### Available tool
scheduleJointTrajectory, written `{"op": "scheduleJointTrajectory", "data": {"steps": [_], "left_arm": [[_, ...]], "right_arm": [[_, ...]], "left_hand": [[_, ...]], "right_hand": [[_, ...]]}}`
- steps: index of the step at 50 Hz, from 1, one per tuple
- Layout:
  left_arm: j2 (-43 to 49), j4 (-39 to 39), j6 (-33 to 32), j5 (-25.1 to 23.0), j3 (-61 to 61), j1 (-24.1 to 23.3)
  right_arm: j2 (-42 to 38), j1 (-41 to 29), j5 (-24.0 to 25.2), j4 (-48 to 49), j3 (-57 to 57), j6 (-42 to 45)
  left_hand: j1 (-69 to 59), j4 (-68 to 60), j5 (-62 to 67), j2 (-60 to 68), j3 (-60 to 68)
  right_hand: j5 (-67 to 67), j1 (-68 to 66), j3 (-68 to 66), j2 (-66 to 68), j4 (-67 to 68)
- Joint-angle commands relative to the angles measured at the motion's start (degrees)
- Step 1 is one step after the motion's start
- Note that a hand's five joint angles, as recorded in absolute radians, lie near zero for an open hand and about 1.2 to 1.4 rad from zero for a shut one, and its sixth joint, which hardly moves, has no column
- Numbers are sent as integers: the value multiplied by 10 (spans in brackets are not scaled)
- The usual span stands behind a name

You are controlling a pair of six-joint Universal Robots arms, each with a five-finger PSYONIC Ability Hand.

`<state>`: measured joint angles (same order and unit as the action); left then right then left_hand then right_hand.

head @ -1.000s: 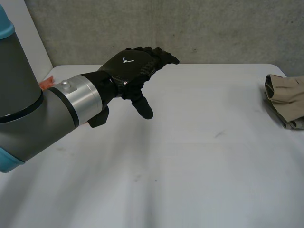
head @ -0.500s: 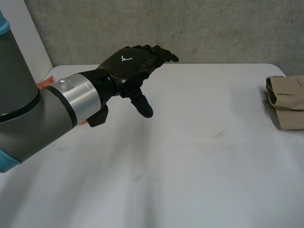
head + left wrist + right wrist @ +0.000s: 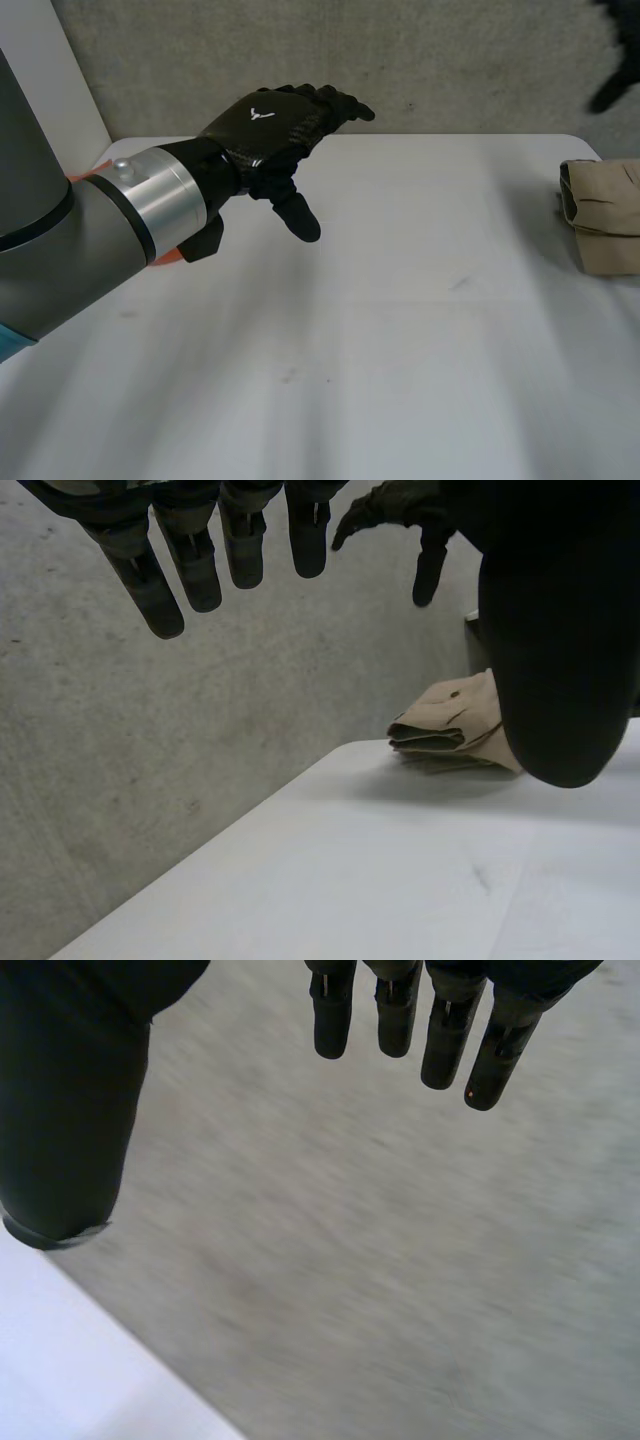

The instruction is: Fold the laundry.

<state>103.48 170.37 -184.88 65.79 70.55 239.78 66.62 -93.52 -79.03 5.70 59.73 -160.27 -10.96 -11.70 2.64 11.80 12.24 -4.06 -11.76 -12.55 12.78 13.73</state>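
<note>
Laundry is one beige garment [image 3: 608,215], already folded into a compact bundle, and an orange cloth. The bundle lies on the white table [image 3: 400,350] at the right edge of the head view. My guess is that it is parked at the side to leave the middle of the table as working room.

Next in size is the left arm [image 3: 60,250], which comes in from the left edge of the head view and reaches toward the upper middle. It carries the left hand [image 3: 270,130] above the table, well apart from the bundle. That hand's fingers are spread and nearly straight, with the thumb hanging down, and it holds nothing. It looks like a waiting posture, held clear of the cloth.

The right hand [image 3: 445,1040] has straight, slightly parted fingers in its own wrist view and is empty too, facing the grey wall rather than the garment. In the head view it is a dark shape in the upper right corner, above the bundle and not touching it.

A sliver of the orange [image 3: 85,175] cloth peeks out behind the left arm at the left edge; too little shows to say what kind it is.
</note>
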Motion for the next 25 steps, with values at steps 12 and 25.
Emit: {"op": "scheduleJointTrajectory", "data": {"steps": [12, 25], "left_arm": [[35, 173, -122, 59, 62, 220], [316, 174, -345, 53, -85, 358]], "right_arm": [[81, -189, -4, 118, 355, 39], [80, -188, -2, 120, 412, 55]], "left_hand": [[2, 10, -19, -11, -15], [4, 11, -21, -12, -17]], "right_hand": [[41, 18, 25, -28, -37], [41, 18, 25, -28, -37]]}}
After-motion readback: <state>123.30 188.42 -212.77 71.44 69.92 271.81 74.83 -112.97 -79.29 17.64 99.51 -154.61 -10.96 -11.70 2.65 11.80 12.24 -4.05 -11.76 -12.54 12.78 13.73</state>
